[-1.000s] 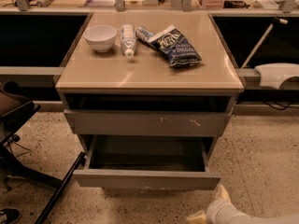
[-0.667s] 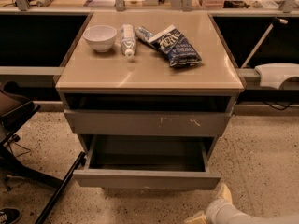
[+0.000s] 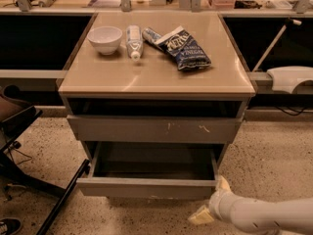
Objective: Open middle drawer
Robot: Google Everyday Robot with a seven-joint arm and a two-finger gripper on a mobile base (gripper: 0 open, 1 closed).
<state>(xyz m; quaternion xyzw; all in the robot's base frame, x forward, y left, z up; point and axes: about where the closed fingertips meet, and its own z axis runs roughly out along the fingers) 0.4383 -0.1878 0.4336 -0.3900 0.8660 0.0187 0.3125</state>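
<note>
Warm, yellowish light falls from above onto the cabinet top [image 3: 156,75], which carries a soft sheen near its front edge. The inside of the middle drawer [image 3: 146,187] lies in deep shadow. The pale gripper [image 3: 212,200], at lower right beside the drawer's front corner, looks bright, perhaps slightly washed out.

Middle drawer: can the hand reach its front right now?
Probably yes. The hand sits low, just beside the right front corner of the middle drawer, which is pulled out, with nothing between them.
</note>
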